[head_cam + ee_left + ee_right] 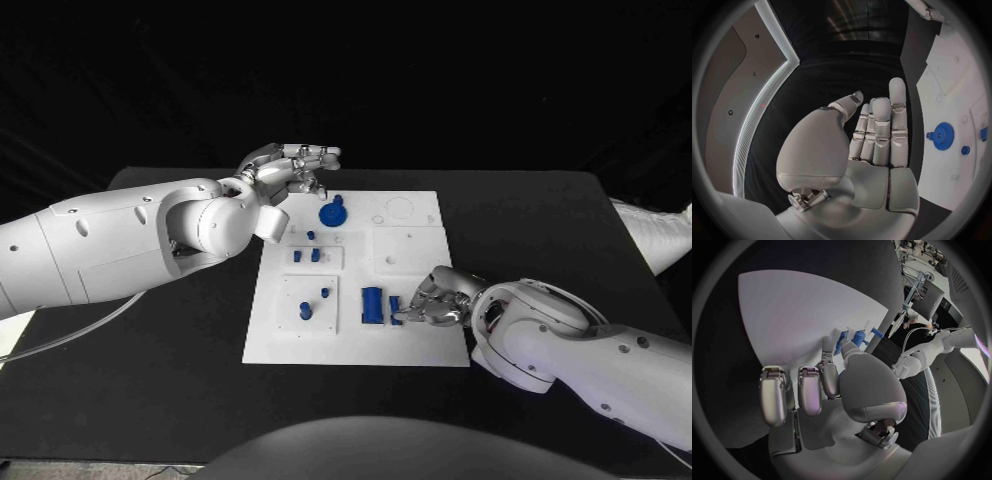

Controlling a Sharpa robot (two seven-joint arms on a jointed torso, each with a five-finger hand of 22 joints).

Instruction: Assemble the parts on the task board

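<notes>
The white task board (418, 345) lies in the middle of the black table. On it are a blue gear (333, 213), several small blue pegs (307, 256) and a taller blue block (372, 304). My right hand (440, 297) hovers over the board's near right part. Its thumb and one finger pinch a small blue part (395, 310), also seen between its fingertips in the right wrist view (848, 340). My left hand (296, 165) hovers over the board's far left corner, fingers straight and holding nothing (876, 135). The gear (942, 136) lies beside it.
Two more small blue parts (306, 310) stand in the board's near left section. White recessed sections (401, 248) lie on the board's right half. Bare black table surrounds the board on all sides.
</notes>
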